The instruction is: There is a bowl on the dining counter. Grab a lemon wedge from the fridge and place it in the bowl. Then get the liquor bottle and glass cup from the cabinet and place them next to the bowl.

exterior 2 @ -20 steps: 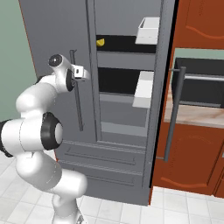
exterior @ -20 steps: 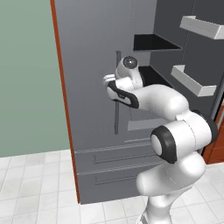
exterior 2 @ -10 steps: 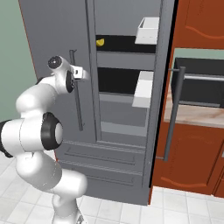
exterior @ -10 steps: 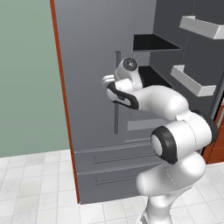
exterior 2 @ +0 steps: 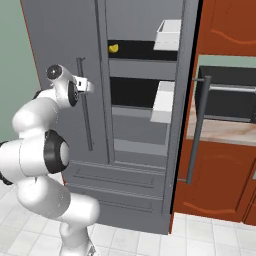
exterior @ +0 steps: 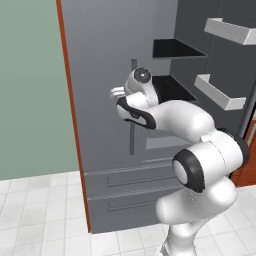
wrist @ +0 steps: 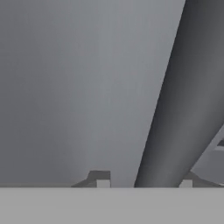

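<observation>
Yellow lemon wedge [exterior 2: 114, 48]: one; fridge [exterior 2: 140, 165] handles: two.

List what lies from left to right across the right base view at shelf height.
Green wall → slightly ajar fridge door → its vertical handle → lemon wedge on the fridge shelf → white door bin → open door's handle → wooden cabinet.

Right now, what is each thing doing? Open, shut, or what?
Right fridge door: swung open.
Left fridge door: slightly ajar.
Door handle: between the end effector's fingers.
End effector: fingers either side of the handle; grip unclear.
Lemon wedge: lying on the upper shelf.
Bottom drawers: shut.
</observation>
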